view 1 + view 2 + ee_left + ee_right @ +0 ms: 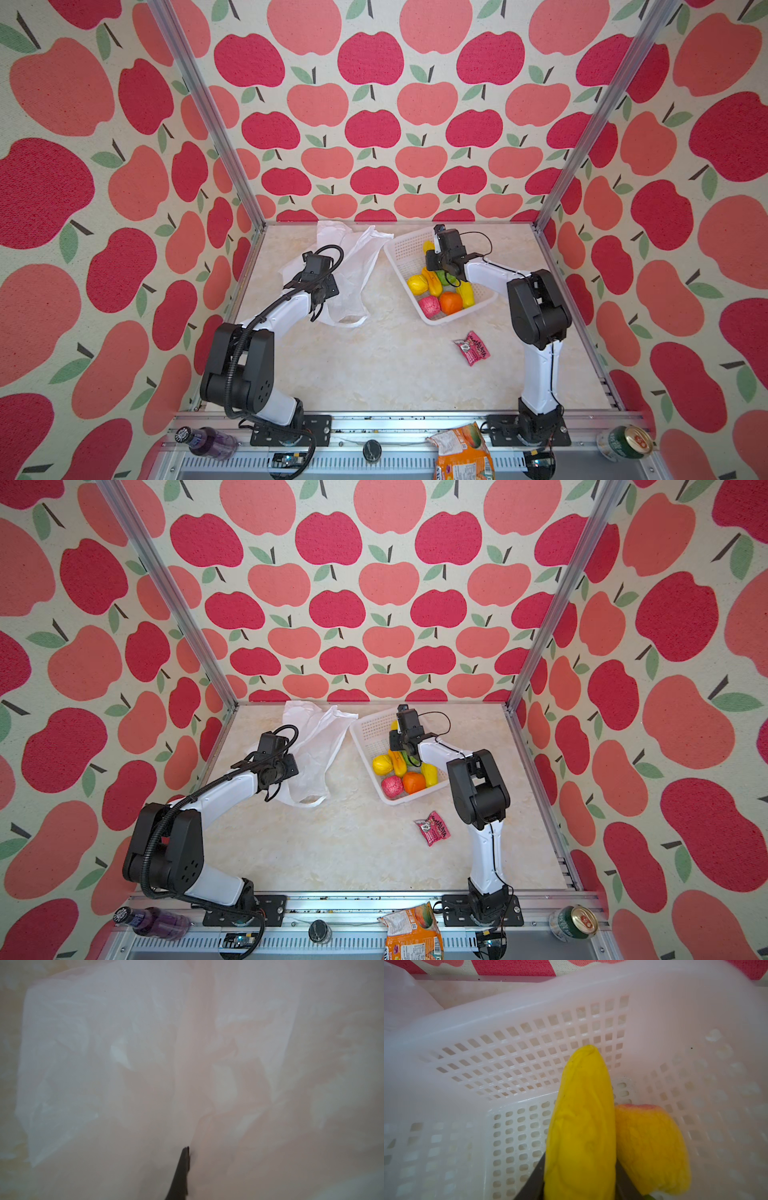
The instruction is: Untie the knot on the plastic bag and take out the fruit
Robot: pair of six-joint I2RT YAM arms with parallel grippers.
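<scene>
Right up against my right wrist camera is a long yellow fruit, and my right gripper has it: the jaws stand part-way apart, one against each side, with the fruit's far tip down inside the white basket beside an orange-yellow fruit. My left gripper is closed tight, and the creases running out from its tip tell me it pinches the film of the plastic bag (only one finger shows there). In both top views the bag hangs from my left gripper, partly lifted off the table, just beside the basket, with one handle loop lying open. I see no knot anywhere, so I judge the untying done. The basket holds a heap, an orange and a red fruit among it. No lump shows in the bag, so I reckon little is left beyond letting this piece go. The small red packet carries dark lettering I cannot make out. The print on the orange snack bag, the green can and the purple bottle is too small to read.
</scene>
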